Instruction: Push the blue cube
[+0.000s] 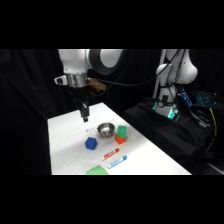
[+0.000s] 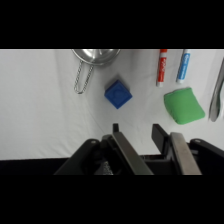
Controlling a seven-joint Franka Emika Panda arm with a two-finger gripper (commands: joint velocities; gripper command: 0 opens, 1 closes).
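Observation:
The small dark-blue cube (image 1: 91, 143) sits on the white table (image 1: 65, 145), in front of a steel bowl. My gripper (image 1: 85, 115) hangs above the table, behind and a little left of the cube, not touching it. In the wrist view the blue cube (image 2: 118, 94) lies just beyond the fingers, slightly left of the gap between them. The gripper (image 2: 137, 131) is open and holds nothing.
A steel bowl (image 1: 105, 130) with a wire handle (image 2: 82, 80) stands behind the cube. A green block (image 1: 122, 131) and a red block (image 1: 120, 138) sit right of the bowl. A red-ended marker (image 2: 161, 67), a blue-ended marker (image 2: 183, 66), a green soft object (image 2: 184, 105) and metal tongs (image 2: 217, 97) lie nearby.

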